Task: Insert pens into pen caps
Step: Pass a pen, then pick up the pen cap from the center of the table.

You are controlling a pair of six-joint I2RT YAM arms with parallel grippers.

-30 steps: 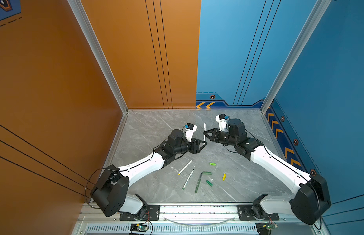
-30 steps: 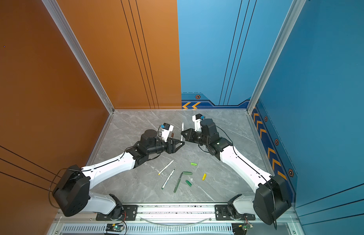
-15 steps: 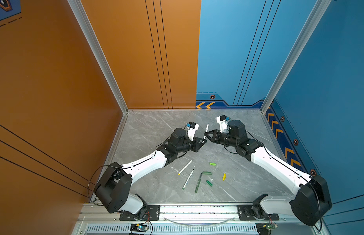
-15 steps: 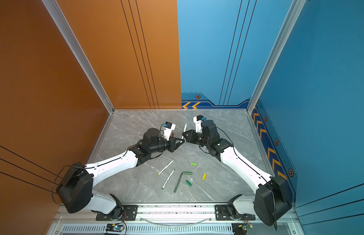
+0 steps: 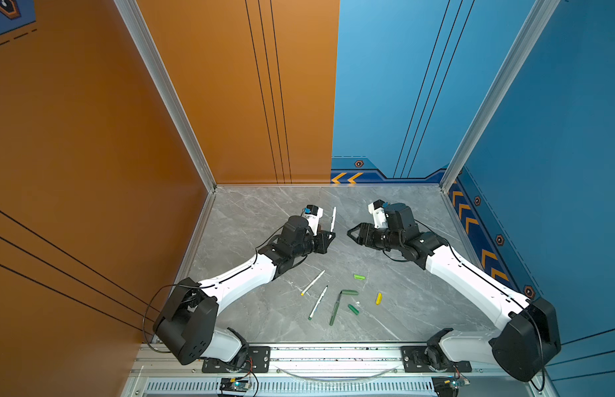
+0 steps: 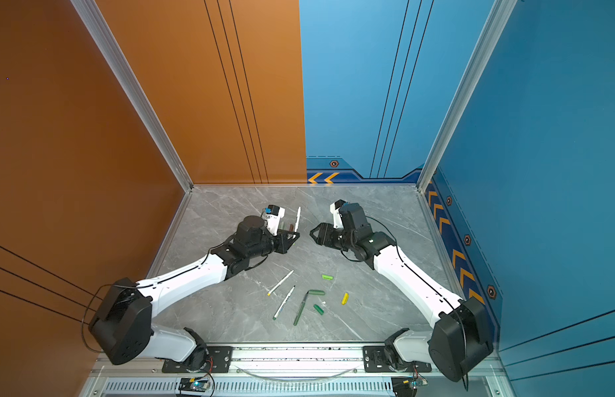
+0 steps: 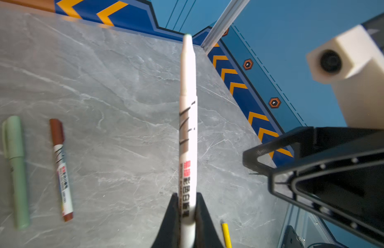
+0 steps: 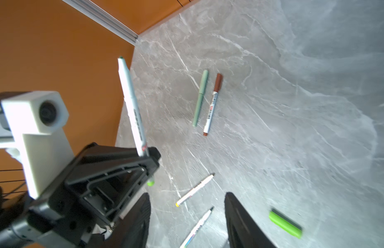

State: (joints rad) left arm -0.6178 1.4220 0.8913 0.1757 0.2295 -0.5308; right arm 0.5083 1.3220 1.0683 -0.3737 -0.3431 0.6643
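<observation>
The left gripper (image 5: 330,236) is clamping a white-barrelled pen (image 5: 332,218) by its lower end, holding it nearly upright above the table (image 5: 247,213). The right gripper (image 5: 351,234) is facing it just apart, jaws open and empty. Loose pens (image 5: 318,302) and caps (image 5: 359,276) are lying nearer the base.

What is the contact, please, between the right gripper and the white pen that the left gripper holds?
Apart. In a top view, bare table shows between the open right gripper and the white pen. Only the left gripper clamps it.
</observation>
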